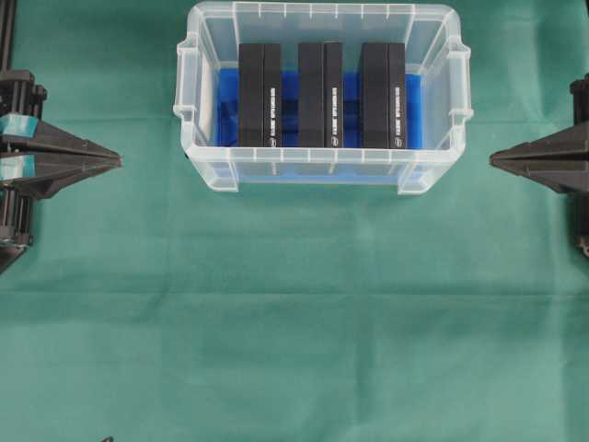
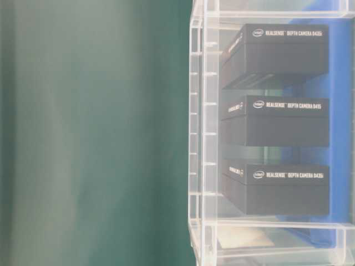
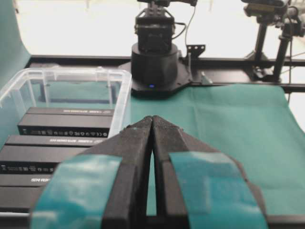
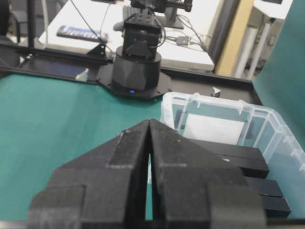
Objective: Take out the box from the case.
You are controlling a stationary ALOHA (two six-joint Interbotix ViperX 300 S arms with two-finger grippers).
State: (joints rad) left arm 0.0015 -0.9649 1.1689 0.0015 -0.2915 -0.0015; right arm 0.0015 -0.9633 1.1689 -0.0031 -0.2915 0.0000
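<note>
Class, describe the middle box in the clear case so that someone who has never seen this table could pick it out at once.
On the green cloth stands a clear plastic case lined with blue. Three black boxes stand on edge in it, side by side, with gaps between them. The middle box is the only one with a box on each side: the left box and the right box.

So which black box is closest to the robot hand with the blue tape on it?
The leftmost box in the overhead view. It stands at the end of the row in the case, on the side of the taped left gripper; the middle box and the right box are farther off.
</note>
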